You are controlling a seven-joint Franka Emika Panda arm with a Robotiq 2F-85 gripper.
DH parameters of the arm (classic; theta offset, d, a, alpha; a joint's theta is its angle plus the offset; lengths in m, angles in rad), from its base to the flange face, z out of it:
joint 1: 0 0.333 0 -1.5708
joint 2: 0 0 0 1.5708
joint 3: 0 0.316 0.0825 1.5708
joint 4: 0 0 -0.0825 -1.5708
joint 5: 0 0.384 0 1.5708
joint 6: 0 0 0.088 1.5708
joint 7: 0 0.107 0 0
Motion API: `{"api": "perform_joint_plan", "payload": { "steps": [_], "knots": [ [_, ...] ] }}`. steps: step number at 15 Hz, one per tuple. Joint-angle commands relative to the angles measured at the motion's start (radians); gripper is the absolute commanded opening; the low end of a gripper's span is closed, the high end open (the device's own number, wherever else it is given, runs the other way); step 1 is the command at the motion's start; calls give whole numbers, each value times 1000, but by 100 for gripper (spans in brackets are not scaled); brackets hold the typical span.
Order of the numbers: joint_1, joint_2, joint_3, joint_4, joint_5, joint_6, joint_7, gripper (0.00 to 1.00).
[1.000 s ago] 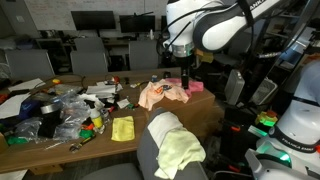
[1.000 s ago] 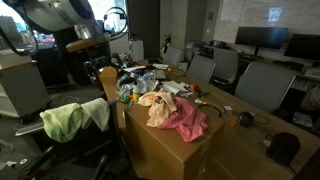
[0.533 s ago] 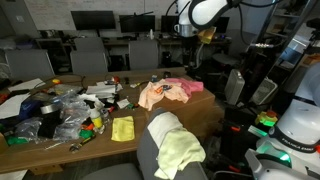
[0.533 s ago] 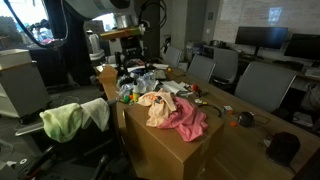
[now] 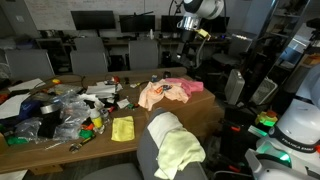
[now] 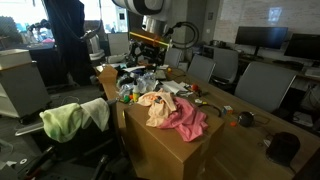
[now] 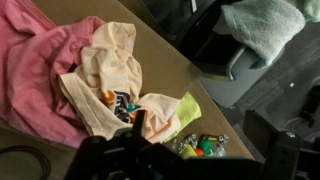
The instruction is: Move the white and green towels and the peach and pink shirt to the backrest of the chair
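The cream-white towel point(image 5: 165, 128) and the pale green towel point(image 5: 181, 153) hang over the grey backrest of the chair point(image 5: 148, 158); both exterior views show them, white point(image 6: 97, 112) and green point(image 6: 62, 121). The peach shirt point(image 5: 154, 95) and the pink shirt point(image 5: 186, 90) lie crumpled together on the brown table end, peach point(image 6: 154, 104) beside pink point(image 6: 186, 121). My gripper point(image 5: 189, 48) hangs high above them, open and holding nothing. In the wrist view the peach shirt point(image 7: 110, 80) partly overlaps the pink one point(image 7: 30, 60), and the white towel point(image 7: 262, 22) shows at the top right.
A small yellow cloth point(image 5: 122, 128) lies near the table's front edge. A heap of plastic clutter point(image 5: 60, 110) covers the table's other end. Grey office chairs point(image 5: 90, 55) and monitors stand behind. More chairs point(image 6: 262, 85) line the far side.
My arm has risen slightly, already well above the table, and shifted a little sideways. The shirts and towels have not moved.
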Motion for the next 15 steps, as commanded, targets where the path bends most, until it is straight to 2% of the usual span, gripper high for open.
{"api": "perform_joint_plan", "payload": {
  "steps": [1, 5, 9, 15],
  "knots": [
    [-50, 113, 6, 95, 106, -25, -81, 100],
    [-64, 192, 23, 91, 46, 111, -5, 100],
    [-47, 260, 46, 56, -54, 288, 98, 100],
    [-36, 380, 54, 64, -237, 410, 304, 100]
  ]
}}
